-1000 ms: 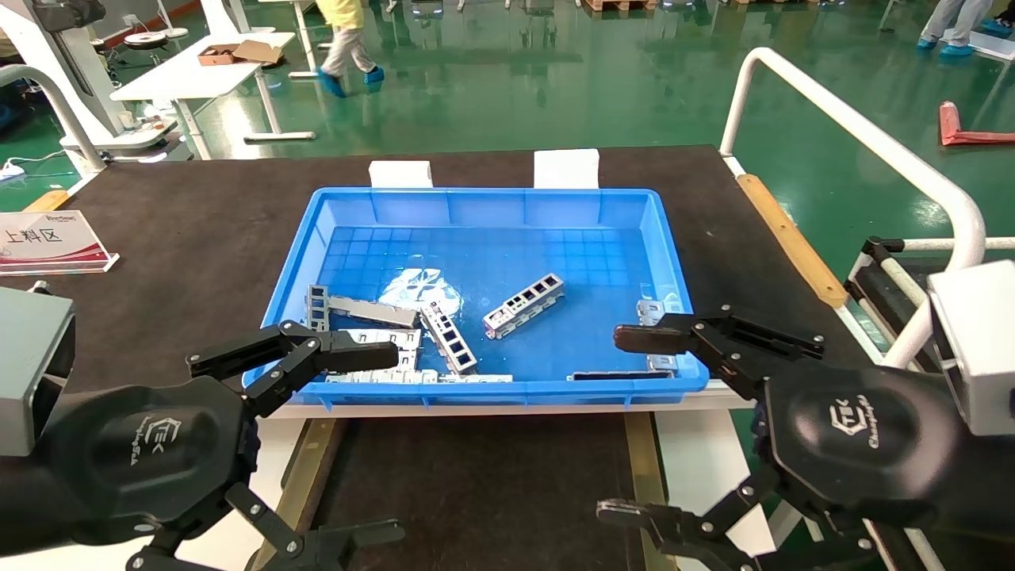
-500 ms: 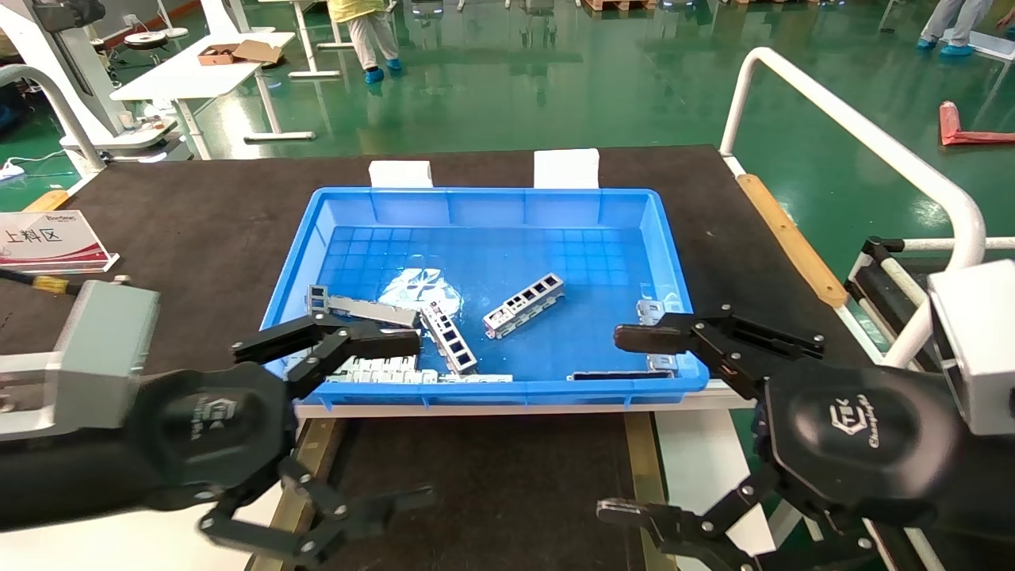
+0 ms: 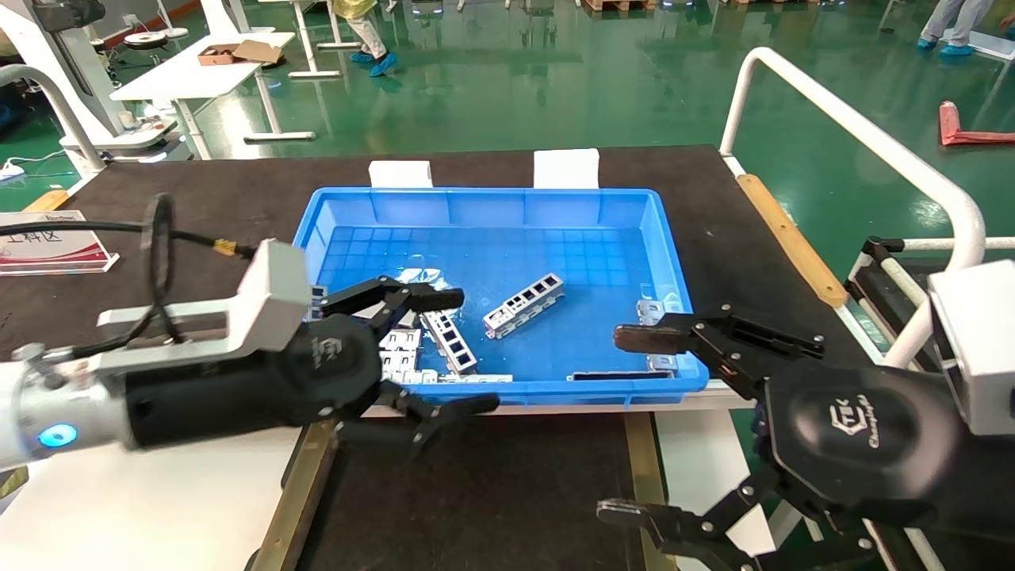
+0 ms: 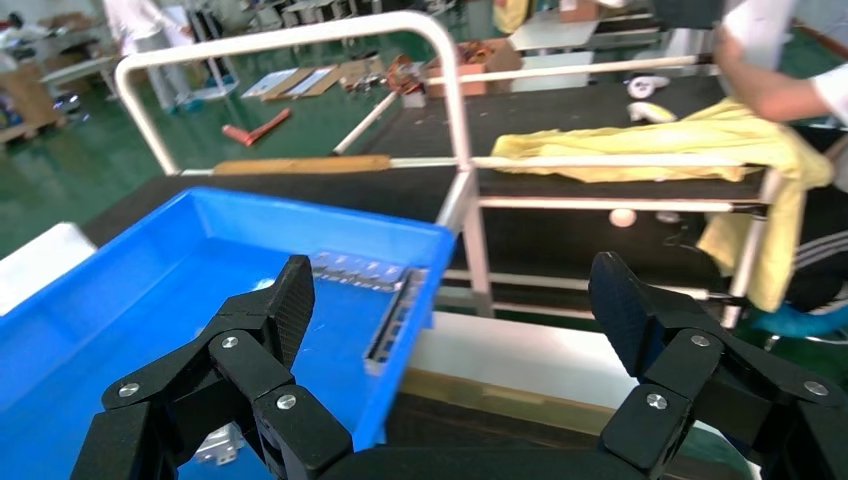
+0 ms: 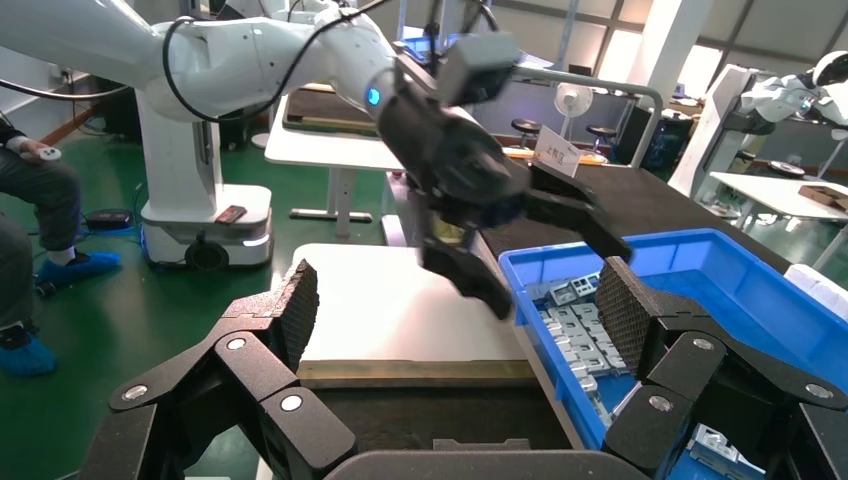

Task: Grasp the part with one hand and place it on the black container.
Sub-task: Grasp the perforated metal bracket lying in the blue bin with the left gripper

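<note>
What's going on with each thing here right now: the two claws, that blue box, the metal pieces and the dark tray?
Left gripper: open, empty, over the bin's near-left corner.
Right gripper: open, empty, at the bin's near-right corner.
Blue bin: holds several loose metal pieces.
Part: lying free in the bin, untouched.
Black container: nothing seen on its visible floor.

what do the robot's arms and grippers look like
Both the left gripper and right gripper are matte black with linked fingers, silver screws and a white logo. The left arm has a silver-white wrist block, a black cable and a blue light.
</note>
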### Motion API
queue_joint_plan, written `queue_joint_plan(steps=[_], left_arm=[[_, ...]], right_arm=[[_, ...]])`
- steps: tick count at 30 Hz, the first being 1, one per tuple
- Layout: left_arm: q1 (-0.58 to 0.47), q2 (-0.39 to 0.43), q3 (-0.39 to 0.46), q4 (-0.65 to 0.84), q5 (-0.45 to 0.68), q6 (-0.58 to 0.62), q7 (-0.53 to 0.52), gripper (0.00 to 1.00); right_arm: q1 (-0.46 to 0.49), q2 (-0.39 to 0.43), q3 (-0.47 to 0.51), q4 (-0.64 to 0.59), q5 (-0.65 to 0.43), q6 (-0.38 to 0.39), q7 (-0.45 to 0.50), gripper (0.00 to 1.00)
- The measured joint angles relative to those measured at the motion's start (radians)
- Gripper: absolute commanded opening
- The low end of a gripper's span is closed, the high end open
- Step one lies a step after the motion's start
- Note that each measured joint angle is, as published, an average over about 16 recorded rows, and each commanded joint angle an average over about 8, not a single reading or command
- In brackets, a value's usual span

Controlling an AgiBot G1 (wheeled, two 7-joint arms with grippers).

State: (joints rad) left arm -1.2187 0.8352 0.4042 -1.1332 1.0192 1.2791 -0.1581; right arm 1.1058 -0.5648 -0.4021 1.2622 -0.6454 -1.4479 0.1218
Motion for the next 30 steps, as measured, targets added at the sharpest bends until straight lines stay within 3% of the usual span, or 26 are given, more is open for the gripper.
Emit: queue_joint_plan(steps=[13,30], left_arm=[[-0.098,0.185,0.072,0.223,0.165,-0.181,0.030,1.00],[-0.224,0.422,0.114,0.635,0.268,-0.356,0.192,1.00]], right_arm=[[0.000,0.000,0.000,0.000,0.000,0.000,0.000,1.00],[0.000,0.000,0.000,0.000,0.000,0.000,0.000,1.00]])
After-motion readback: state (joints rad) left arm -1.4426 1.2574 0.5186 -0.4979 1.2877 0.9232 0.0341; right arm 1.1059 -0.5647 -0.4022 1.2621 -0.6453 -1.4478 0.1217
